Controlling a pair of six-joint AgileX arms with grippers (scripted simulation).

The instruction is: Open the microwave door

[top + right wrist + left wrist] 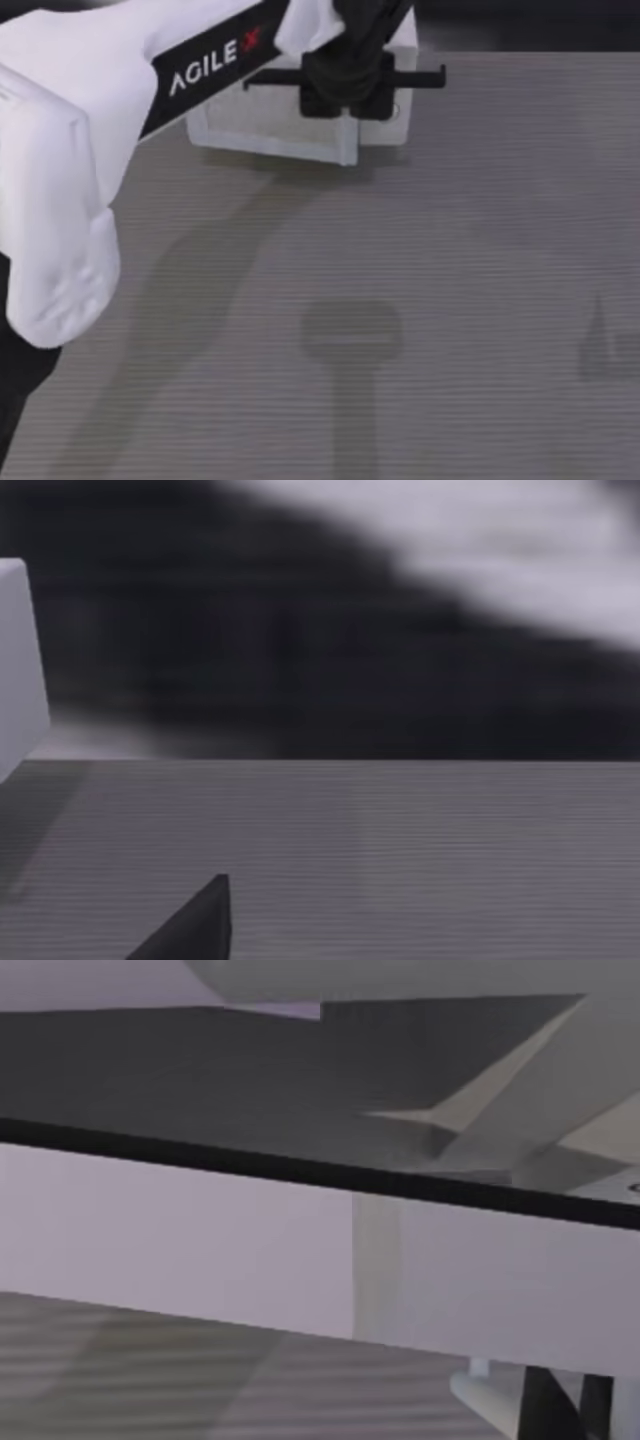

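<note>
The left gripper (345, 85) is hovering over the microwave (395, 125) at the table's (450, 250) far edge, beside its door (275, 125). Whether its fingers are spread or closed cannot be told.

The left arm (90, 120) has bulky white shells, a black band lettered AGILE, and black wrist.

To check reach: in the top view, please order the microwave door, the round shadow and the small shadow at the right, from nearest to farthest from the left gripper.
1. microwave door, at the far edge, right by the left gripper.
2. round shadow, middle of the table.
3. small shadow, right edge.
</note>
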